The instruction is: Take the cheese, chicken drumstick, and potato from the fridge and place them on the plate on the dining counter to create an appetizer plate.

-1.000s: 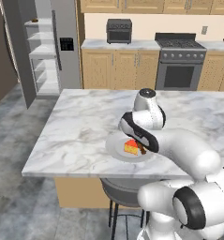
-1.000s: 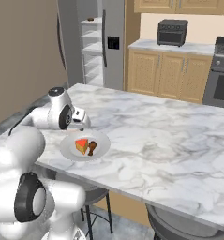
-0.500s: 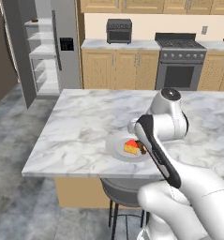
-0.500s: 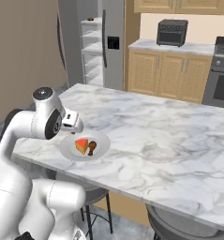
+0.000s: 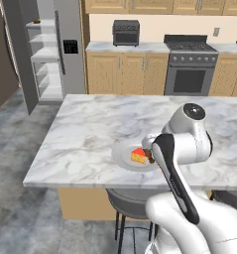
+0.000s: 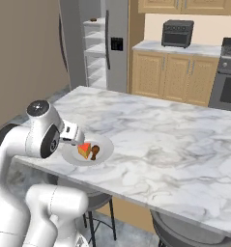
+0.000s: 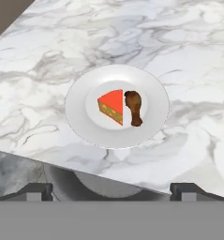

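Two foods share the plate (image 7: 80,117) mid-frame in the hand view: cheese (image 7: 111,106) at left, chicken drumstick (image 7: 134,107) just beside it at right, on the marble tabletop (image 7: 188,61). Jaws spread wide, empty. Base views add the open fridge (image 5: 65,47) at upper left; no writing is legible.

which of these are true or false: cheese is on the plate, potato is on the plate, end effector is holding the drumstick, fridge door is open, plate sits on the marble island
1. The cheese is on the plate: true.
2. The potato is on the plate: false; the plate holds the cheese and the chicken drumstick, side by side.
3. The end effector is holding the drumstick: false; its fingers stand wide open with nothing between them, above the plate.
4. The fridge door is open: true; white shelves show.
5. The plate sits on the dining counter: true, near its edge.
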You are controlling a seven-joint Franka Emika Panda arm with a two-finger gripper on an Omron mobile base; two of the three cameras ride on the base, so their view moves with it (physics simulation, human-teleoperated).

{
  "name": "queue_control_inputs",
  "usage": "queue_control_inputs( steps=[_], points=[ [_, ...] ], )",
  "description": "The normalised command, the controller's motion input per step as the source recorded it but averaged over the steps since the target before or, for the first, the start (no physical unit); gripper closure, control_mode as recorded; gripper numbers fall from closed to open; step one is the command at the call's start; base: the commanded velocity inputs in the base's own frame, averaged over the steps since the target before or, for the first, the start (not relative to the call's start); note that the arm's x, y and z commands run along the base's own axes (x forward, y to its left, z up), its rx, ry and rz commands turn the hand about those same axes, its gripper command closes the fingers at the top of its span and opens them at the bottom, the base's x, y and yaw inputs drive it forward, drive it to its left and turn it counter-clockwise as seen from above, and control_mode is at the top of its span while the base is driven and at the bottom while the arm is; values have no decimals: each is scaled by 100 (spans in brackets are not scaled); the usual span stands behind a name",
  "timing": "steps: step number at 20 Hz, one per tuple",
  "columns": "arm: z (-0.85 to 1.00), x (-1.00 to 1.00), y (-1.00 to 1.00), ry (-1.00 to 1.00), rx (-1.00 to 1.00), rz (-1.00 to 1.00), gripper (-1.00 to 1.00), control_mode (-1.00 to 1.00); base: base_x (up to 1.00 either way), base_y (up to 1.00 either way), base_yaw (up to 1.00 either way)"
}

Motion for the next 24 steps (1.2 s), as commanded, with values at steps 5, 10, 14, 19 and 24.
queue_control_inputs(
  steps=[5, 10, 14, 19, 24],
  points=[
    [0, -22, 0, 0, 0, 0, -100, 100, -7, 0, 0],
    [0, 0, 0, 0, 0, 0, -100, 100, -65, 0, 0],
    [0, 0, 0, 0, 0, 0, -100, 100, -98, 24, 0],
    [0, 0, 0, 0, 0, 0, -100, 100, -29, 95, -5],
    [0, 0, 0, 0, 0, 0, -100, 100, 32, 100, -3]
  ],
)
